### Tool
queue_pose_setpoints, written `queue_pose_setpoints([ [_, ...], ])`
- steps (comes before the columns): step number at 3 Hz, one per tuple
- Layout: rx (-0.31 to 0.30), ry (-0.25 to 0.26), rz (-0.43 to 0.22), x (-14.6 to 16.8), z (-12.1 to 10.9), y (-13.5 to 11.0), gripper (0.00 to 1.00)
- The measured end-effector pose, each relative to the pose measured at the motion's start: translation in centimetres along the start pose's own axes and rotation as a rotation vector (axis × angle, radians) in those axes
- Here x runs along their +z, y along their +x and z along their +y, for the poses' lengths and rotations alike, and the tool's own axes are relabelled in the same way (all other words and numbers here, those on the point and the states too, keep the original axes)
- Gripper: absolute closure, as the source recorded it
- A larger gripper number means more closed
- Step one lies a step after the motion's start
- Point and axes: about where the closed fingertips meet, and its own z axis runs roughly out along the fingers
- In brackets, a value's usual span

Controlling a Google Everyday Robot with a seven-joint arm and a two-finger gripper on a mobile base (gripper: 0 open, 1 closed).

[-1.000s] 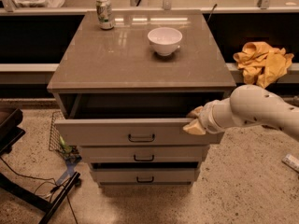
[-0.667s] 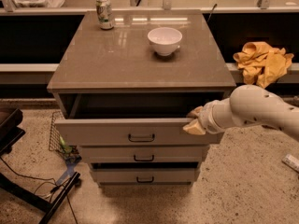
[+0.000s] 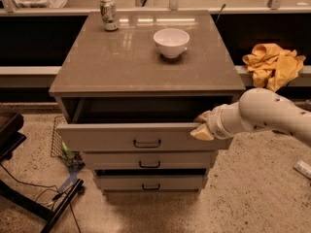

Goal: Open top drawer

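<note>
The top drawer [image 3: 107,139] of the grey cabinet is pulled partly out, its front standing forward of the two narrower drawers below. Its small black bar handle [image 3: 147,143] is at the centre of the front. The inside is dark and mostly hidden under the cabinet top. My gripper [image 3: 202,125] reaches in from the right on a white arm [image 3: 265,113]. Its tan fingertips [image 3: 201,132] sit at the top edge of the drawer front, near the right end.
A white bowl [image 3: 171,42] and a drink can [image 3: 109,14] stand on the cabinet top [image 3: 121,62]. A yellow cloth [image 3: 273,63] lies on a ledge at the right. A black stand with cables [image 3: 29,198] is on the floor at the left.
</note>
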Motion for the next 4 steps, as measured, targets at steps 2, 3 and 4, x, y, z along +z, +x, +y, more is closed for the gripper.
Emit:
queue_pose_setpoints([
  [2,0.0,0.0,0.0,-0.01,0.02,0.0,1.0],
  [3,0.0,0.0,0.0,-0.01,0.02,0.0,1.0],
  [4,0.0,-0.001,0.0,-0.02,0.02,0.0,1.0],
])
